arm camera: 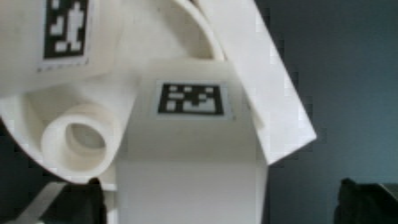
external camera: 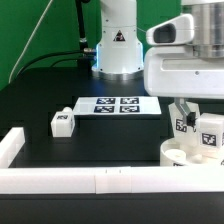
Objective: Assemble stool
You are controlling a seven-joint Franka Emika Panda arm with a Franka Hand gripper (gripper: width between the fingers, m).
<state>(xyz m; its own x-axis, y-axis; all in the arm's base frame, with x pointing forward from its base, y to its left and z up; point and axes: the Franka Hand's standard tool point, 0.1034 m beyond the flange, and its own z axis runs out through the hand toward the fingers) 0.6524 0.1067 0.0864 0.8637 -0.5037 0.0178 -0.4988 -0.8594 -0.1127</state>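
The black surface [external camera: 40,100] has a long white rail [external camera: 90,180] along its 6 o'clock edge. At 4 o'clock the round seat [external camera: 170,151] lies flat. Two legs [external camera: 183,122] stand upright on it, long axes vertical. The end effector [arm camera: 206,200] hangs over them, fingers spread wide, pinching nothing. A third leg [external camera: 63,121] lies loose at 9 o'clock.

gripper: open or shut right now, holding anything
gripper: open, fingers spread clear of the leg between them, holding nothing
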